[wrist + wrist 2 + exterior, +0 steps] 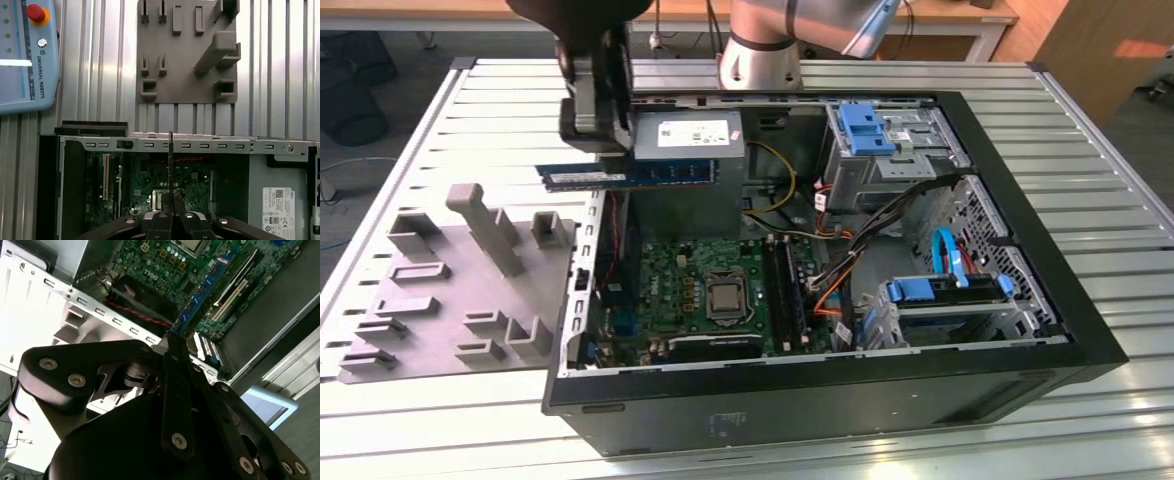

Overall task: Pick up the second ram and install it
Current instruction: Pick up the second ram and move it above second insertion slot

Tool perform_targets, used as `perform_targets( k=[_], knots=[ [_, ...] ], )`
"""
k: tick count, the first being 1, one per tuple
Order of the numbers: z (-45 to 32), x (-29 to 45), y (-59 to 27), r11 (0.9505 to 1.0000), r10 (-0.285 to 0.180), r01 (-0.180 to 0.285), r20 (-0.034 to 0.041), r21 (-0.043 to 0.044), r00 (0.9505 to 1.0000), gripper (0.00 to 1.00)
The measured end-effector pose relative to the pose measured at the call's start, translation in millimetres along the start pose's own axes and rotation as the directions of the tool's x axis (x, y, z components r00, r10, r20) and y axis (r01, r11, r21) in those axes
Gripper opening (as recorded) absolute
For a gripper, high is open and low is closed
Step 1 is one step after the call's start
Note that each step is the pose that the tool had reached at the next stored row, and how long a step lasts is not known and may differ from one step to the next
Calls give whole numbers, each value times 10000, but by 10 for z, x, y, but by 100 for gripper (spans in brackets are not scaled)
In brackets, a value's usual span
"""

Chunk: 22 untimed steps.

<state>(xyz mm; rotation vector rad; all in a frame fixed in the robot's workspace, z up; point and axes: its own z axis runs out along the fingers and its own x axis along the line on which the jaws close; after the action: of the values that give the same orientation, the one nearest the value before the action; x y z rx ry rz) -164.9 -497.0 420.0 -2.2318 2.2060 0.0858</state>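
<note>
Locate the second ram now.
The second ram is held by the gripper over the computer case's wall on the exterior view's left, near the tray.

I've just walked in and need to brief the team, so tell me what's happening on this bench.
The robot arm's hand is shut on the second ram, holding it level in the air over the open computer case, near the case wall on the exterior view's left. In the first wrist view the stick hangs edge-on above the green motherboard. It is not yet in a slot. The grey tray lies on the metal table beside the case.
</note>
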Motion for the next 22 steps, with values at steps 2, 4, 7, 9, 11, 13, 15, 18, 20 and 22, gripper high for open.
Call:
perform_targets(
  k=[2, 4, 7, 9, 11, 13, 15, 18, 20, 22],
  knots=[
    [3, 2, -136, 10000, 0, 0, 0, -2, 10000, 11],
    [9, 2, -220, 10000, -1, 1, -1, -3, 10000, 11],
    [37, 4, -352, 10000, -51, 51, -2, -4, 10000, 11],
    [62, 5, -389, 9999, -105, 105, -4, -5, 9999, 11],
    [95, 7, -419, 9999, -146, 146, -8, -8, 9999, 11],
    [129, 7, -460, 9998, -177, 177, -14, -10, 9998, 11],
    [165, 1, -504, 9998, -193, 193, -14, -12, 9998, 11],
    [218, -11, -565, 9998, -199, 199, -18, -21, 9998, 11],
    [253, -10, -618, 9998, -198, 198, -16, -47, 9998, 11],
    [284, -8, -660, 9998, -197, 197, -16, -93, 9998, 11]
  ],
)
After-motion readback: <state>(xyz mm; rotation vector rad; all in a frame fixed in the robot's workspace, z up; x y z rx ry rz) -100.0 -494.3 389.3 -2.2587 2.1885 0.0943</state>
